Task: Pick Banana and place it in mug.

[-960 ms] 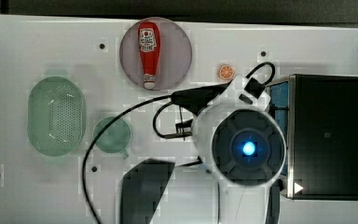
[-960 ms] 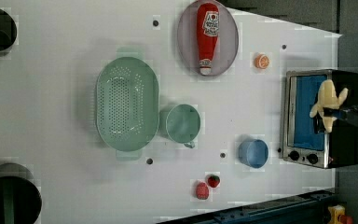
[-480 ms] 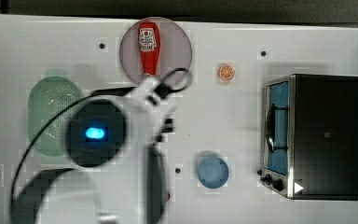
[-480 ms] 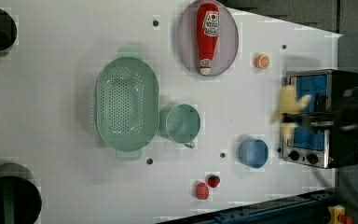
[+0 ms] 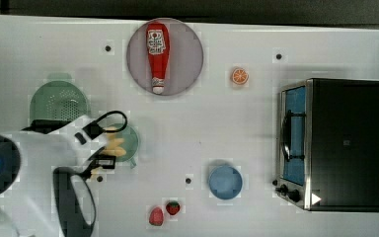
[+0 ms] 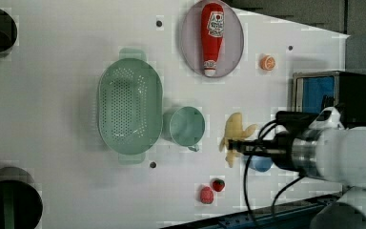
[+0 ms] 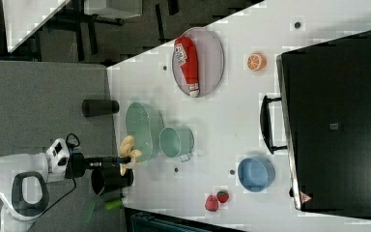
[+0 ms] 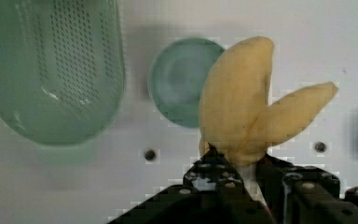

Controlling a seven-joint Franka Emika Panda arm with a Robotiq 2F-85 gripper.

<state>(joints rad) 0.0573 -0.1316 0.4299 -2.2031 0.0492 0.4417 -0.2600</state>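
In the top view we see the banana (image 5: pixel 114 146) over the mug (image 5: pixel 128 143). In the left view our end effector (image 6: pixel 238 146) grips the banana right of the mug, above the bench (image 6: pixel 52 143). In the wrist view it partly covers the mug beside the colander (image 8: pixel 51 70).

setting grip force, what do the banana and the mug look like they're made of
Banana: looks like matte moulded plastic or rubber; uniform pale yellow, no gloss, peel flaps standing stiffly in the gripper. Soft or hard is not visible.
Mug: probably plastic; flat, even teal with a thin rim and dull sheen.
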